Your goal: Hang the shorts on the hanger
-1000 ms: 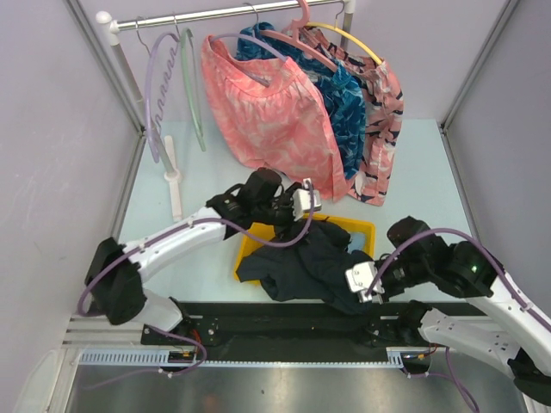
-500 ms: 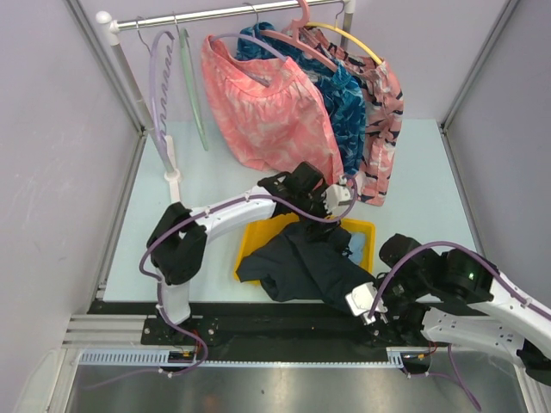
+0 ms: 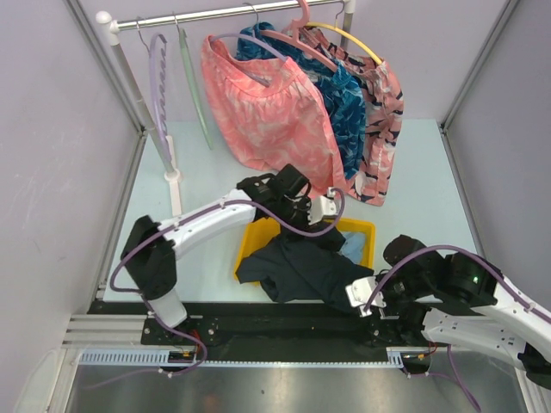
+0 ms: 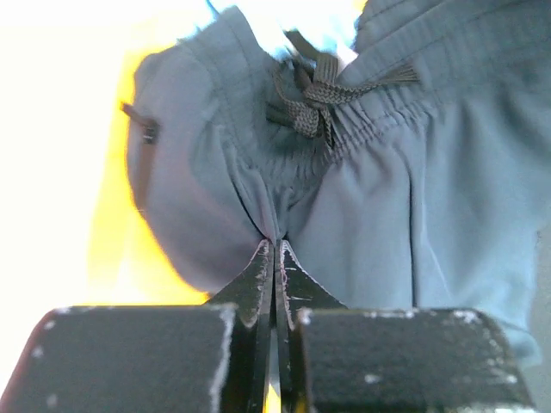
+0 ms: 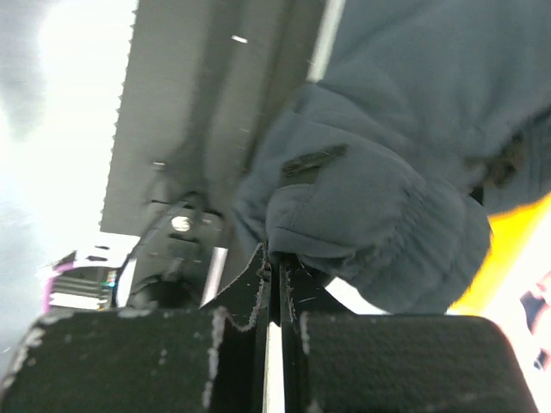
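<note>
The dark navy shorts (image 3: 301,267) lie crumpled over the yellow tray (image 3: 248,249), spilling past its near edge. My left gripper (image 3: 322,231) is shut, pinching a fold of the shorts (image 4: 413,198) just below the drawstring waistband (image 4: 314,99); its tips (image 4: 275,245) meet on the cloth. My right gripper (image 3: 349,292) is shut on the shorts' near hem (image 5: 387,172), with fabric bunched over its tips (image 5: 275,256). The mint-green hanger (image 3: 196,95) hangs bare on the rail at the back left, far from both grippers.
A lavender wavy hanger (image 3: 157,82) hangs next to the mint one on the rail (image 3: 224,12). Pink and blue patterned garments (image 3: 275,112) hang at the back centre on other hangers. A light blue cloth (image 3: 353,245) lies in the tray. A white post (image 3: 175,181) stands at the left.
My left arm came down a little on the shorts and went from open to shut on a fold of them. The right gripper kept its hold, barely shifting.
</note>
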{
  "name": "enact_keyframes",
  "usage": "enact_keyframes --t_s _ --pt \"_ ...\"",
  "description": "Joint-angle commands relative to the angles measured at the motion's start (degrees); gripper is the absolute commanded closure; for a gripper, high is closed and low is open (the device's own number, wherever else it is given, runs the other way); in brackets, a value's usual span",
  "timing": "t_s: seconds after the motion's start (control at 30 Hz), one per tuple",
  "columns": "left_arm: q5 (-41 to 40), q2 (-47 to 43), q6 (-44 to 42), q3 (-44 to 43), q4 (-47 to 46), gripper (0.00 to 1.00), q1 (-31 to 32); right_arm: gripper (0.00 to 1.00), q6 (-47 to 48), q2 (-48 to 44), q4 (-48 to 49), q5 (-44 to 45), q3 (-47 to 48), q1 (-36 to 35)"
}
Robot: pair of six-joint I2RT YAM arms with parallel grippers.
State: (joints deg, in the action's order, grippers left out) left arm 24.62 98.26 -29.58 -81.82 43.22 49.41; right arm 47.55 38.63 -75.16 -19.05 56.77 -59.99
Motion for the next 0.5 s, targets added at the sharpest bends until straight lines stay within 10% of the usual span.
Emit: enact_keyframes --t_s 0.0,0.4,0.47 --pt "0.43 -13.14 -0.12 1.21 0.46 1.0 -2.81 1.0 -3.34 -0.93 5.89 9.63 -0.96 1.27" --pt "2.1 -32.08 -19.01 27.25 21.78 0.98 1.13 1.0 1.04 -0.31 6.16 6.13 -4.13 5.84" --pt "3.06 -29.2 -20.94 24.18 24.53 0.78 0.17 1.0 2.02 0.13 4.76 4.9 -4.21 5.85"
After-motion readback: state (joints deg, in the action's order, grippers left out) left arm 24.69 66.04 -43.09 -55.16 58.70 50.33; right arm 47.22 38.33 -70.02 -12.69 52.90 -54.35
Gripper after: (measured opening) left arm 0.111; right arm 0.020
